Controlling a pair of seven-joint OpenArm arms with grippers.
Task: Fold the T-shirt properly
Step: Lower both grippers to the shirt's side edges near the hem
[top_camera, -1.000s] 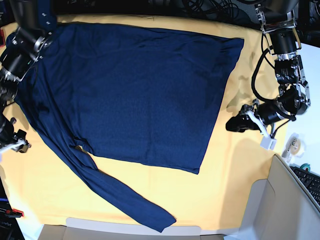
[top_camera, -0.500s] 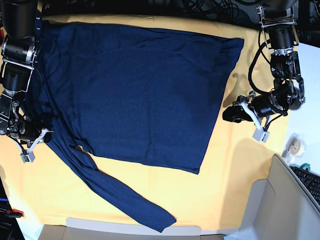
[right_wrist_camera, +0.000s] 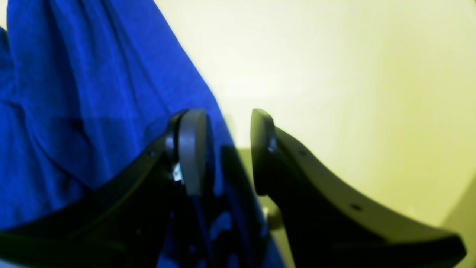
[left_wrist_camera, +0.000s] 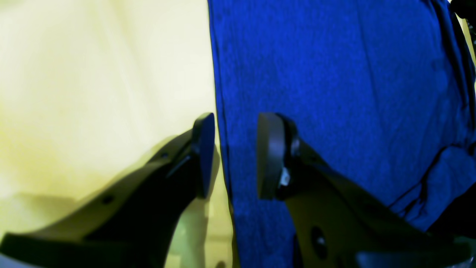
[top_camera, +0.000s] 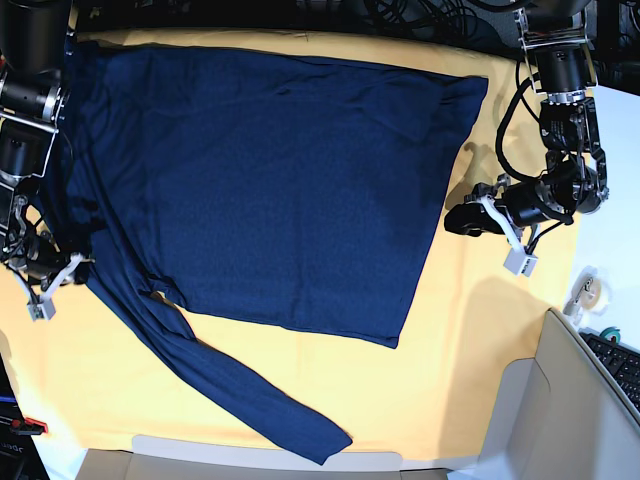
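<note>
Left gripper (left_wrist_camera: 232, 156) jaws parted, straddling T-shirt (top_camera: 270, 180) hem edge, nothing clamped. My right gripper (right_wrist_camera: 227, 152) likewise parted at sleeve edge. Shirt flat on yellow cloth (top_camera: 480, 340); no fold made, all folds remain.

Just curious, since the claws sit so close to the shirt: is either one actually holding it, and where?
Neither. The left gripper and right gripper both stand open at an edge of the T-shirt, with nothing pinched between their jaws.
</note>
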